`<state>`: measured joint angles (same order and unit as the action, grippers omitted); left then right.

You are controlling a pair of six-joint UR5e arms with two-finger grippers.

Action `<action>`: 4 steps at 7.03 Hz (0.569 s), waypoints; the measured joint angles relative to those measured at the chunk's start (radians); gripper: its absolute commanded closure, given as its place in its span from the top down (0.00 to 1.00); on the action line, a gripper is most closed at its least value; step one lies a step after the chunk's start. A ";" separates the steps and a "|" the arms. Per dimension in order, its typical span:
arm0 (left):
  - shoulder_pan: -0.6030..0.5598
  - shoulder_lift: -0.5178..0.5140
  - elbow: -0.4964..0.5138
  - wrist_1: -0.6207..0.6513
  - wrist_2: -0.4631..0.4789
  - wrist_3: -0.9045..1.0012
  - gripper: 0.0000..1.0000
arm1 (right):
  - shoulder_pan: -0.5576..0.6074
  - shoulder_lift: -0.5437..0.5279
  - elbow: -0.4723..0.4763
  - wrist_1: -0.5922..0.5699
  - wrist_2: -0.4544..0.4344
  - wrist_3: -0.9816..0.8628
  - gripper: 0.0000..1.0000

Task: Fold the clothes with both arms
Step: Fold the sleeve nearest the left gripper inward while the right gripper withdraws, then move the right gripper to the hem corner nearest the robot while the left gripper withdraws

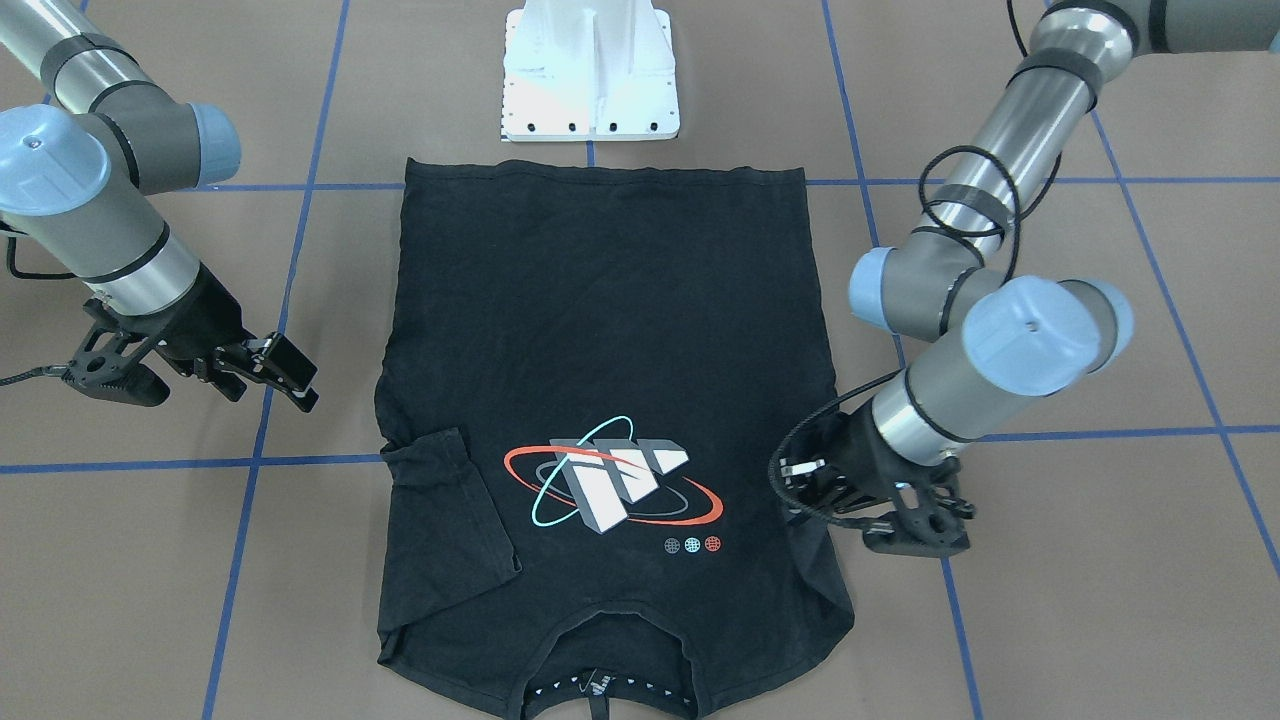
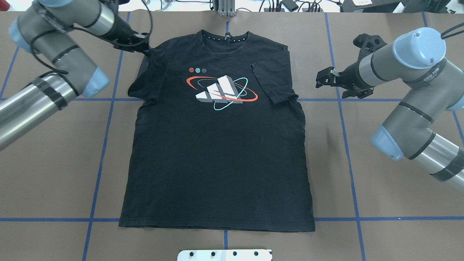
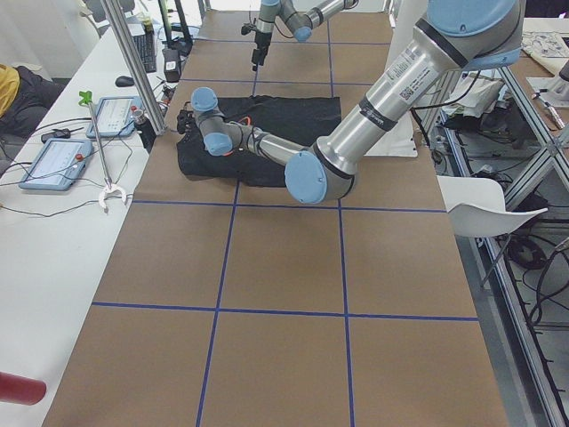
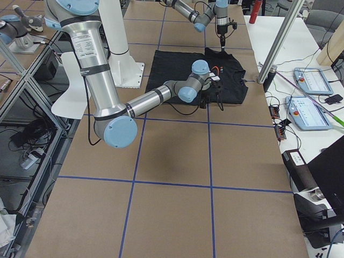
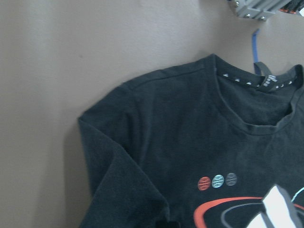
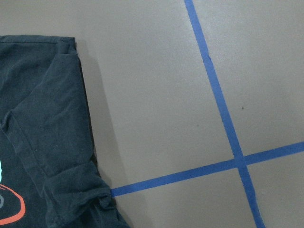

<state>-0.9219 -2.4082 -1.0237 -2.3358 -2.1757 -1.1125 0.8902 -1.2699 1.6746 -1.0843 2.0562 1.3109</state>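
Sleeve-folding is judged underway: left gripper [image 2: 142,46], shut, is set at the shoulder of the shirt [image 2: 217,152]; right gripper [image 2: 320,78] is held parted beside it, a pinch needed next.

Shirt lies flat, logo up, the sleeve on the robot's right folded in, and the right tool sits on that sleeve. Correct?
Not quite. The right tool is off the shirt, over bare table beside the folded-in sleeve, as the overhead exterior view shows. The rest holds.

Left gripper [image 2: 145,47] tips perhaps behind T-shirt [image 2: 217,156]
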 measured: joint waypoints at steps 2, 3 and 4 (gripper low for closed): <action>0.030 -0.041 0.051 -0.008 0.070 -0.031 0.38 | 0.007 -0.011 0.001 0.000 0.005 -0.004 1.00; 0.035 -0.049 0.059 -0.010 0.080 -0.039 0.99 | 0.008 -0.011 0.001 0.000 0.005 -0.004 1.00; 0.038 -0.055 0.061 -0.012 0.083 -0.051 1.00 | 0.008 -0.011 0.002 0.000 0.004 -0.004 1.00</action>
<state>-0.8839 -2.4635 -0.9628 -2.3476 -2.0928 -1.1637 0.8987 -1.2808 1.6771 -1.0845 2.0602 1.3070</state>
